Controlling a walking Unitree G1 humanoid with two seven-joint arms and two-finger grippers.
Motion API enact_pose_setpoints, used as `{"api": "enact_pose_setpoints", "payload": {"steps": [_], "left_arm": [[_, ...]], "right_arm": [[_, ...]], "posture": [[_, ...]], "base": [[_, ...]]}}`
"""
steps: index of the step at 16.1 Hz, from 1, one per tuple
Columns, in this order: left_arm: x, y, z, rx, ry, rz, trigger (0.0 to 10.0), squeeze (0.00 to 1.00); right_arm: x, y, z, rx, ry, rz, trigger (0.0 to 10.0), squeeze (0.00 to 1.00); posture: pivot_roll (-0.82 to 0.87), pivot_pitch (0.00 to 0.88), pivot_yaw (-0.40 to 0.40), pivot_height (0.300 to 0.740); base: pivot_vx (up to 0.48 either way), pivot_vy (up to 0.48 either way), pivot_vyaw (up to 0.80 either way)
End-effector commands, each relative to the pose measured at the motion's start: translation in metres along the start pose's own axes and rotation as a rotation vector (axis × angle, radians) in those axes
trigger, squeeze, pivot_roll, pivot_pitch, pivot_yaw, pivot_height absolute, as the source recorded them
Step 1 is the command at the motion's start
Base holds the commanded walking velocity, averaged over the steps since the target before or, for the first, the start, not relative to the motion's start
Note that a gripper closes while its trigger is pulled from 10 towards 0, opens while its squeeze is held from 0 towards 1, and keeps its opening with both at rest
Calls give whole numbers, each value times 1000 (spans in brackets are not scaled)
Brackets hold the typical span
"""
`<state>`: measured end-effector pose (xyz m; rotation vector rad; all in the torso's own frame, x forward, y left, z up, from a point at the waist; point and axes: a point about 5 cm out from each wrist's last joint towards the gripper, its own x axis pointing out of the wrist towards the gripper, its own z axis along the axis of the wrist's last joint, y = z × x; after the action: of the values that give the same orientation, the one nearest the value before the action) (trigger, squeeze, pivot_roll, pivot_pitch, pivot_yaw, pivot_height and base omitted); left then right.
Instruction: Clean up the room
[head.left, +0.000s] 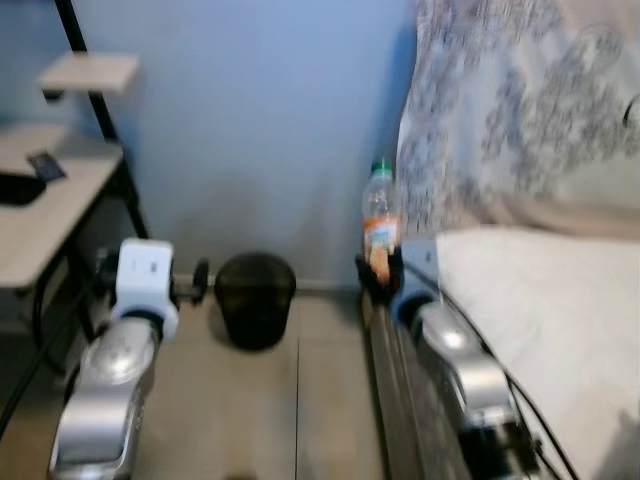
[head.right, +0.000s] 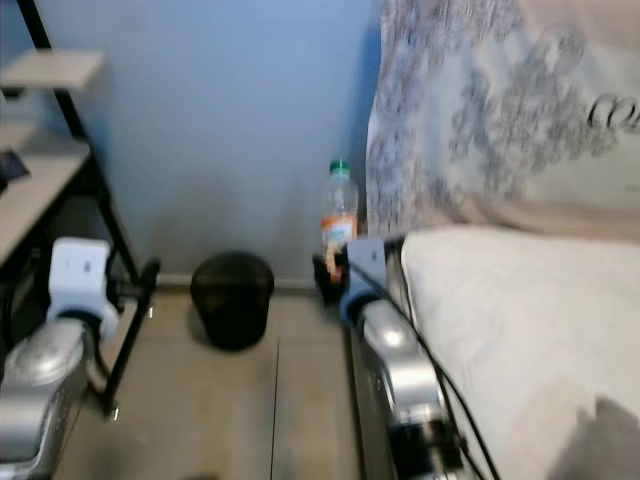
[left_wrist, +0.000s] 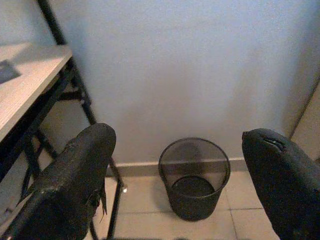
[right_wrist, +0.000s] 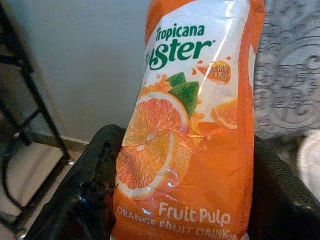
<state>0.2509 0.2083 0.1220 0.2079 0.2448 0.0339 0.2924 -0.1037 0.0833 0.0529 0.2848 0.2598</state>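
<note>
Your biggest landmark is the bed (head.left: 560, 330) on your right, its patterned cover (head.left: 520, 110) against the blue wall (head.left: 270, 130); the desk (head.left: 45, 215) is on your left. Between them a black mesh wastebasket (head.left: 255, 298) stands on the tiled floor. Your right gripper (head.left: 380, 272) clamps the Tropicana orange drink bottle (head.left: 380, 218) upright beside the bed. Your left gripper (left_wrist: 185, 170) is spread wide, pointing toward the wastebasket.

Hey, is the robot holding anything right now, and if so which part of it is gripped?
The right gripper holds an orange drink bottle upright, its fingers clamped on the lower body over the label. The left gripper is open and holds nothing.
</note>
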Motion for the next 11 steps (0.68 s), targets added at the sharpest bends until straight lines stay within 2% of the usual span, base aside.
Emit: {"api": "enact_pose_setpoints", "payload": {"steps": [1,5,8,11], "left_arm": [[-1,-8,1,27,-20,-50,10000,0],[-3,-6,1,23,-64,-83,10000,0],[-5,-2,-3,27,-63,-76,10000,0],[-4,-2,-2,26,-65,-78,10000,0]], "right_arm": [[-4,-15,-3,-3,7,-46,10000,0],[-4,-11,-6,-37,19,-3,10000,0],[-5,-10,-8,-32,26,-6,10000,0],[-5,-13,-10,1,32,-22,10000,0]], "posture": [[96,0,-58,740],[99,0,-52,740],[101,0,-54,740],[101,0,-52,740]], "base": [[296,0,0],[299,0,0],[315,0,800],[325,0,0]]}}
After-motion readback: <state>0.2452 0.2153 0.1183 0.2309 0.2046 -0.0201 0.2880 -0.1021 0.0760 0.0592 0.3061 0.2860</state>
